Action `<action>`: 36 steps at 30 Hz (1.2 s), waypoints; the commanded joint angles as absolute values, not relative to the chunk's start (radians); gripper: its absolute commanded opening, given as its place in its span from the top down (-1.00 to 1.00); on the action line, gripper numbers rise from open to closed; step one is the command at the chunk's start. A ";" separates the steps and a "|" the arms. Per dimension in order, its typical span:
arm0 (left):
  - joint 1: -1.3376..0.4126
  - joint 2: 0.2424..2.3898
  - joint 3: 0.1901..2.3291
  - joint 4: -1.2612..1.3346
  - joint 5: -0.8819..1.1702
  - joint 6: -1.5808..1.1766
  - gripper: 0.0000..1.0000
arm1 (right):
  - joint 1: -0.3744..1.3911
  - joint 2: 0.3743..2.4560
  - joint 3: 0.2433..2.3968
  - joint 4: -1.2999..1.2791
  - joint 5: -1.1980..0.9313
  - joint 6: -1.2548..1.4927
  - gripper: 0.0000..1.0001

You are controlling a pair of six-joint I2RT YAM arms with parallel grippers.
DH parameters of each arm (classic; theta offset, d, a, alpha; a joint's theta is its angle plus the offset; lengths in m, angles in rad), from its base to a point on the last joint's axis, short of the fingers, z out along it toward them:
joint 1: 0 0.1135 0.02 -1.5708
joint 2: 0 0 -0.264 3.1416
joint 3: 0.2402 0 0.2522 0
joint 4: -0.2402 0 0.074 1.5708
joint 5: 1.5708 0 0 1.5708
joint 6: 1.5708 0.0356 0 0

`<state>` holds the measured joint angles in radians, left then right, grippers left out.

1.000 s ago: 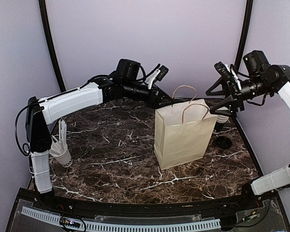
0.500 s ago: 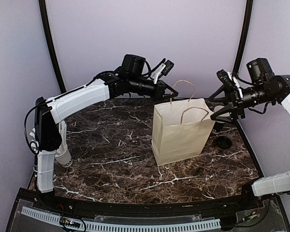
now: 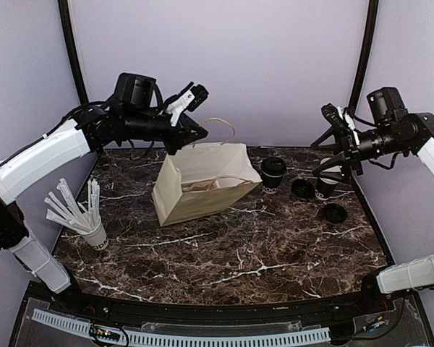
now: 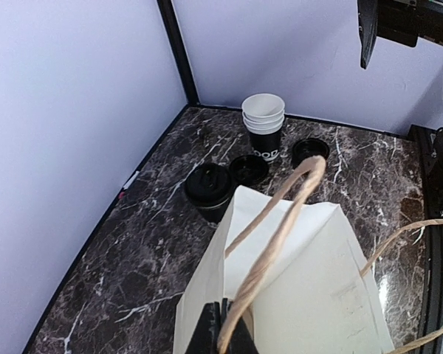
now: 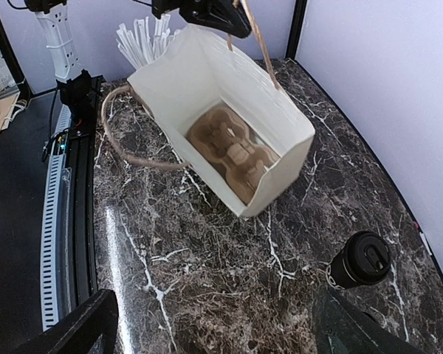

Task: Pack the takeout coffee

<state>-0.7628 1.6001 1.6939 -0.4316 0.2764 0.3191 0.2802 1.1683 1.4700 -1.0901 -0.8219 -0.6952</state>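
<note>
My left fingers [image 4: 223,328] clamp the handle [image 4: 280,214] of the bag [image 3: 202,188], tray [image 5: 232,151] already inside; my right fingers [image 3: 331,141] gape empty and, I judge, must next grasp the lidded cup [image 3: 273,173] at the bag's three o'clock.

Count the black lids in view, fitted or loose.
3. One lid caps the cup right of the bag; one loose lid between that cup and the cup stack; another loose lid nearer than the stack. The bag may hide more.

white letters "ood" on the stacked cups [image 4: 264,127], rest unreadable
</note>
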 commanded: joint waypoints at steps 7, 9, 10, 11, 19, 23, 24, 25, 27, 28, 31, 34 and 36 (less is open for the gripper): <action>-0.766 1.385 1.361 -0.280 0.338 0.355 1.00 | 0.270 1.213 1.430 -1.020 -0.819 -0.666 -0.85; -0.777 1.359 1.326 -0.283 0.351 0.334 1.00 | 0.270 1.219 1.431 -1.026 -0.821 -0.665 -0.85; -0.787 1.349 1.316 -0.295 0.355 0.325 1.00 | 0.268 1.221 1.432 -1.029 -0.822 -0.666 -0.85; -0.795 1.325 1.295 -0.298 0.355 0.319 1.00 | 0.268 1.221 1.432 -1.031 -0.823 -0.666 -0.85; -0.906 1.200 1.145 -0.251 0.336 0.187 1.00 | 0.260 1.247 1.423 -1.025 -0.841 -0.667 -0.85; -0.990 1.191 1.109 -0.249 0.287 0.139 1.00 | 0.261 1.263 1.427 -1.030 -0.852 -0.670 -0.85; -1.001 1.190 1.100 -0.249 0.279 0.134 1.00 | 0.261 1.265 1.425 -1.031 -0.855 -0.670 -0.85; -1.018 1.190 1.096 -0.250 0.265 0.127 1.00 | 0.260 1.266 1.423 -1.032 -0.857 -0.673 -0.85; -1.040 1.192 1.082 -0.258 0.250 0.123 1.00 | 0.261 1.267 1.416 -1.031 -0.855 -0.676 -0.85; -1.045 1.195 1.080 -0.260 0.246 0.123 1.00 | 0.261 1.265 1.411 -1.029 -0.852 -0.676 -0.85; -1.076 1.199 1.076 -0.272 0.229 0.126 0.99 | 0.261 1.259 1.394 -1.015 -0.835 -0.674 -0.85; -1.088 1.199 1.084 -0.281 0.216 0.136 0.99 | 0.261 1.256 1.382 -0.951 -0.744 -0.623 -0.81; -1.090 1.197 1.100 -0.292 0.200 0.159 0.99 | 0.260 1.272 1.393 -0.901 -0.661 -0.582 -0.76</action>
<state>-1.0801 1.2053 1.0859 -0.2714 0.2413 0.1417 0.2653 1.2659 1.3914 -1.0168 -0.7925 -0.6544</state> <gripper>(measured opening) 0.031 0.902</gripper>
